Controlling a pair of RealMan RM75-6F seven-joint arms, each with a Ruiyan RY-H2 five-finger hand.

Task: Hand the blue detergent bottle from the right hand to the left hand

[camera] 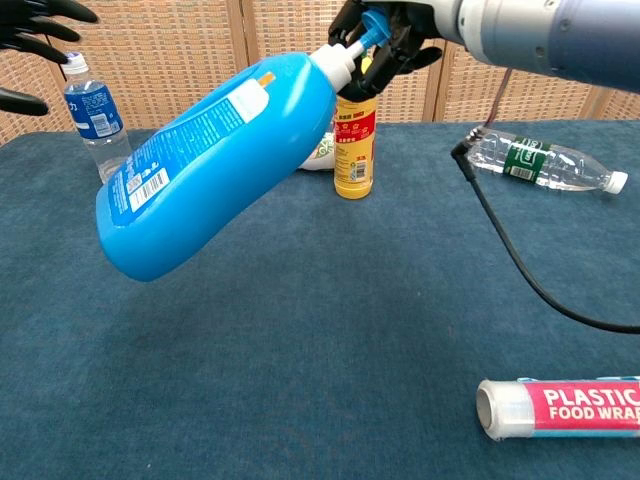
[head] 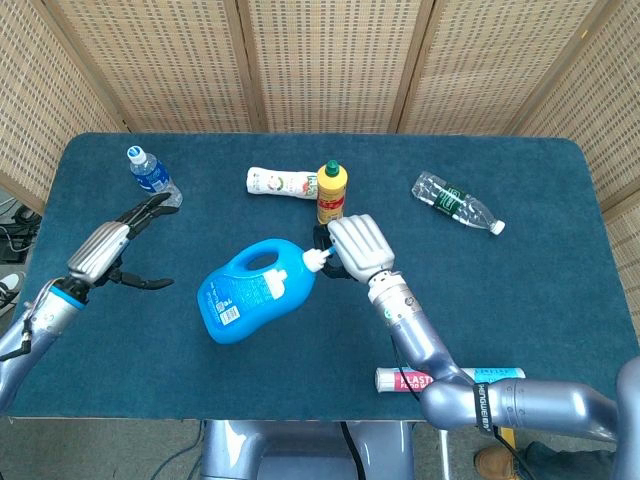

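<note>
Blue detergent bottle [head: 245,291] hangs by its cap from the right hand's [head: 357,248] clamped fingers, offered toward the left hand [head: 105,247], fingers apart.

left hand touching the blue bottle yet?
No: in the head view the left hand is open with a clear gap to the blue detergent bottle, held only by the right hand.

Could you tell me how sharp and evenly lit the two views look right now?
Head view: even, soft light, everything sharp. Chest view: the blue detergent bottle is crisp and casts a faint shadow on the table, while the left hand is cropped at the corner.
</note>
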